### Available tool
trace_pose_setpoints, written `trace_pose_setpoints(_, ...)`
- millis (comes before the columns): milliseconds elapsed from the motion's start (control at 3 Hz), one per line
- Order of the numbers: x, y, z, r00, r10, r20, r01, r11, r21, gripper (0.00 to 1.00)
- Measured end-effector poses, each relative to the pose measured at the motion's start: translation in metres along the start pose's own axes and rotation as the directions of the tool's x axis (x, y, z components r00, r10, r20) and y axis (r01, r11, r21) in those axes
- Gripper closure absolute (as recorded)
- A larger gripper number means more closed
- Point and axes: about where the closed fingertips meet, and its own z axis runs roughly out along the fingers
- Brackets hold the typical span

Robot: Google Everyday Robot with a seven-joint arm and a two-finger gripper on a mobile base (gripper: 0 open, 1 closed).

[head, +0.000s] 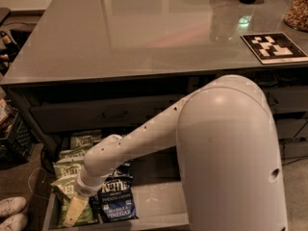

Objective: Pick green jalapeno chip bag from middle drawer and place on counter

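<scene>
The middle drawer (159, 199) is pulled open below the counter (144, 28). Several light green jalapeno chip bags (71, 168) lie stacked along its left side, and dark blue Kettle bags (115, 201) lie beside them. My arm reaches down from the right into the drawer. My gripper (74, 210) is low at the drawer's front left, right over the nearest green bag (85, 216) and hiding part of it. I cannot tell whether it touches the bag.
A black-and-white patterned board (274, 46) lies on the counter's right side, with a jar (297, 6) and dark items behind it. A closed upper drawer (96, 115) sits above the open one. White shoes (12, 213) and a dark crate (12, 138) are on the floor at left.
</scene>
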Motion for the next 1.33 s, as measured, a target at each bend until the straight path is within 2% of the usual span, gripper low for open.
trace_pose_setpoints(333,0.006,-0.009,0.007,0.999,0.027,-0.022,-0.026,0.9988,0.041,0.00)
trace_pose_setpoints(667,0.020,-0.021,0.016,0.991,0.129,-0.036,-0.126,0.9891,0.076,0.00)
trace_pose_setpoints(1000,0.031,-0.027,0.025,0.978,0.203,-0.042,-0.199,0.9758,0.090,0.00)
trace_pose_setpoints(1333,0.037,-0.024,0.042,0.966,0.258,-0.031,-0.257,0.9653,0.049,0.00)
